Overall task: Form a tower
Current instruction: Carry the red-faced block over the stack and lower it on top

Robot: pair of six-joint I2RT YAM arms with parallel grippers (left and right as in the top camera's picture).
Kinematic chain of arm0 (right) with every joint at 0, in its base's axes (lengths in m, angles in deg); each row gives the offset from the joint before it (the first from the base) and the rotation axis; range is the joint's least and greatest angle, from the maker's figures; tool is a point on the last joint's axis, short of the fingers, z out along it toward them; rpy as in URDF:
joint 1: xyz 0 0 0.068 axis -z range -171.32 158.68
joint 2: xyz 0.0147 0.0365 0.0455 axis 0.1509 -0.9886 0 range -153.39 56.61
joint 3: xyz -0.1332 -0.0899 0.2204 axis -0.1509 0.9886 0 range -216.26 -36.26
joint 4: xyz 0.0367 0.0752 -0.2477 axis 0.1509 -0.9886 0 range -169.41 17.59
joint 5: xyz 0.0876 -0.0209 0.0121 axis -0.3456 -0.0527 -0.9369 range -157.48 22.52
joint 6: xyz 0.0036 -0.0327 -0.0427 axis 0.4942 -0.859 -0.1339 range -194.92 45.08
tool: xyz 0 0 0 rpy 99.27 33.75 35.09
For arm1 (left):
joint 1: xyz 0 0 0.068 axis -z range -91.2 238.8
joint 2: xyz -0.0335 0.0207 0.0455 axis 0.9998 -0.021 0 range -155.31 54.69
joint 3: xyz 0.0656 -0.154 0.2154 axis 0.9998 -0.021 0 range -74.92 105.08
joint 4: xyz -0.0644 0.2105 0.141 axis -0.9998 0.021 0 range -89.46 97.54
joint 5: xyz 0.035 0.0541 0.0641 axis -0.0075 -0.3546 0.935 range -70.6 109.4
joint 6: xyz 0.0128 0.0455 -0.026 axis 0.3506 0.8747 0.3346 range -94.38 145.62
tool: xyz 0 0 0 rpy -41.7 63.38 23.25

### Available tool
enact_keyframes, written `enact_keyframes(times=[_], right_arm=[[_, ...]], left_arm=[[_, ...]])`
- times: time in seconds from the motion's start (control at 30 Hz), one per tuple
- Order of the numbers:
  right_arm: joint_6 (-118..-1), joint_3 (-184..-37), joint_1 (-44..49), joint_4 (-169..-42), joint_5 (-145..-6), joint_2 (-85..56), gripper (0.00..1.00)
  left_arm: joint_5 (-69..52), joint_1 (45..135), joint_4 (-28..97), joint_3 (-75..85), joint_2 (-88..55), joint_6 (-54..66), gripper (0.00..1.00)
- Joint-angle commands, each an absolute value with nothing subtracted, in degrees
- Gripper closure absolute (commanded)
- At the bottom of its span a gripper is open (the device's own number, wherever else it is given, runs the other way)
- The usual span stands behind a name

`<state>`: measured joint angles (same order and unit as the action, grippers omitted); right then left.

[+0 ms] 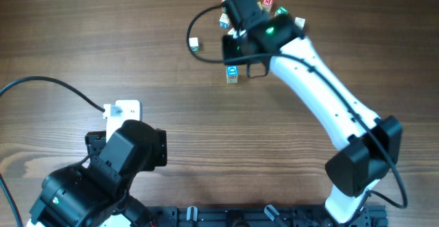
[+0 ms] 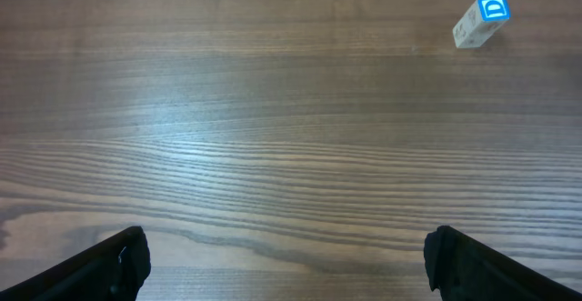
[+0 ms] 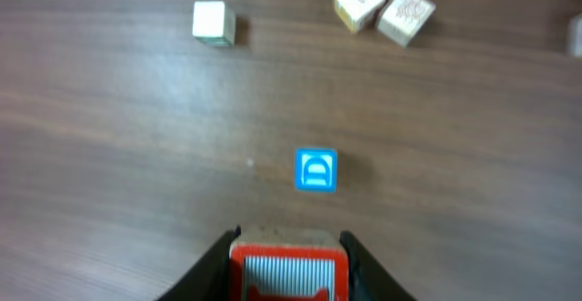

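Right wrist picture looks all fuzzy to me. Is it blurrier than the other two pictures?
Yes. Right wrist view: soft all over, the table grain smeared, though the blue-marked cube glows brightly and the red-marked cube in the right gripper shows plainly. Left wrist view: crisp grain. Overhead view: sharp, with the white right arm looking bright.

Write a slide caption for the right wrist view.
Right end effector grips a red-marked cube near the blue-marked cube, loose cubes beyond on the wooden table.

A blue letter D stands on the top face of the blue-marked cube at mid-frame in the right wrist view. A red M marks the red-lettered cube at the overhead view's upper right.
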<state>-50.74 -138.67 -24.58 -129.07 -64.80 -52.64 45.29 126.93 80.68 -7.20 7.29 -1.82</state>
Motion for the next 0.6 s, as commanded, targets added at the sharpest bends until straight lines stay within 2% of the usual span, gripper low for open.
enact_keyframes(times=[0.0,0.13,0.27,0.57], right_arm=[[-49.23,-128.92,-24.69,-120.77,-63.14,-51.94,0.68],[-49.49,-121.68,-24.69,-111.41,-65.67,-51.94,0.67],[-56.66,-121.60,-24.69,-109.71,-64.38,-52.25,0.67],[-56.73,-121.29,-24.69,-106.69,-64.08,-55.92,0.67]], left_arm=[[45.42,126.82,80.55,-7.11,7.42,-1.36,0.00],[45.42,126.82,80.55,-7.11,7.42,-1.36,0.00],[45.42,126.82,80.55,-7.11,7.42,-1.38,0.00],[45.42,126.82,80.55,-7.11,7.42,-1.36,0.00]])
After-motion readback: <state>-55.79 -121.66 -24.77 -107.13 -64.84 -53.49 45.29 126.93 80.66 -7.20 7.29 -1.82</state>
